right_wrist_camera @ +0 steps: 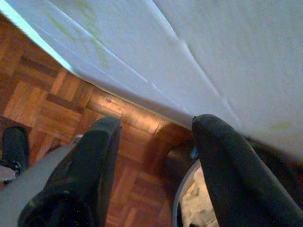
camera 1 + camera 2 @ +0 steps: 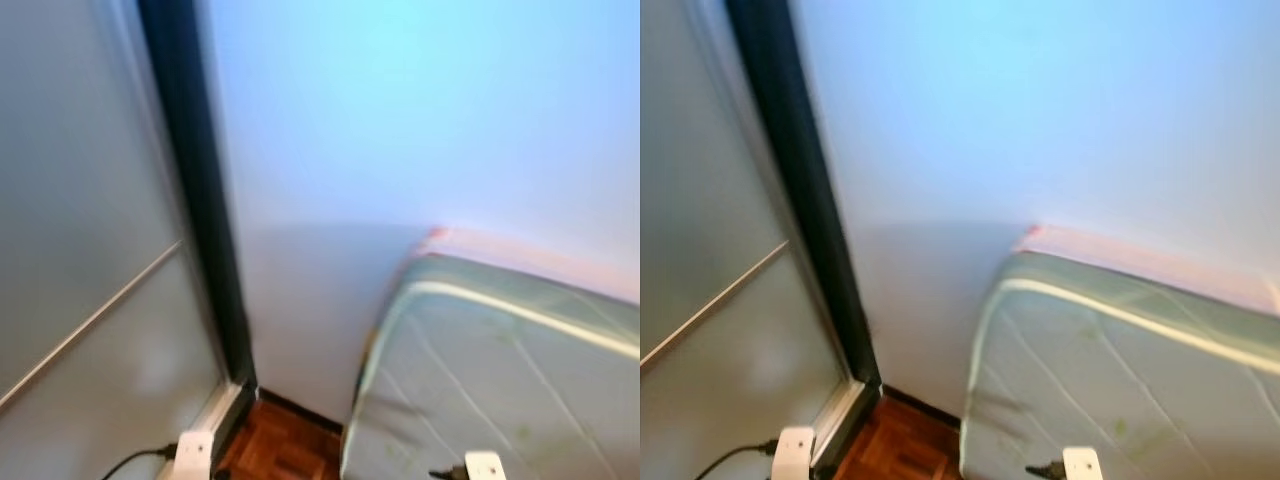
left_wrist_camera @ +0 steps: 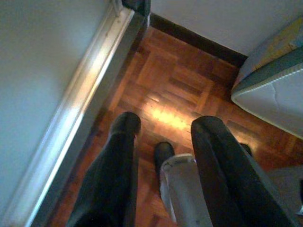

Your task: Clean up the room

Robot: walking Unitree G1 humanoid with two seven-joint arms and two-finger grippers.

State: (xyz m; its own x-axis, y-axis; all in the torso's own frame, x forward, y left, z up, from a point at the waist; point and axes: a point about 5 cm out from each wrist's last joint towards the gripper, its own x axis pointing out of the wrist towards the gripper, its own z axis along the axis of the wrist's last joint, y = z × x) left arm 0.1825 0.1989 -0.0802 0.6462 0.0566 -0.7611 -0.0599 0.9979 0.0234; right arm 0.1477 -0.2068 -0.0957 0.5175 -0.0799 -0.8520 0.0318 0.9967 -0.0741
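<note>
I judge the step in hand to be travel or search, not handling: my head camera faces a room corner and no item to tidy lies in front of me. The next move, as I judge it, calls for turning or tilting down until some clutter is found, then choosing an arm.

Nearest, the left gripper (image 3: pixel 163 142) hangs over the parquet floor (image 3: pixel 180 90). Its jaws stand well apart and hold nothing; below the gap I make out the robot's own leg and foot. The fingers touch nothing.

The right gripper (image 1: pixel 154 156) hangs beside the mattress (image 1: pixel 213 56), near its lower edge. Its jaws are likewise spread wide and empty. Under the right finger (image 1: pixel 236 175) there is a curved rim with pale crumpled stuff inside, possibly a bin or bag; it is too cut off to say which, or whether it is something to tidy. I cannot tell whether that finger touches the mattress side.

Further out, the head views are blurred. The mattress (image 2: pixel 500 370) stands to my right with a strip of parquet (image 2: pixel 285 450) between it and a sliding door (image 2: pixel 90 250) with a dark frame (image 2: pixel 205 200) on my left. Furthest is the bare wall (image 2: pixel 420 120).
</note>
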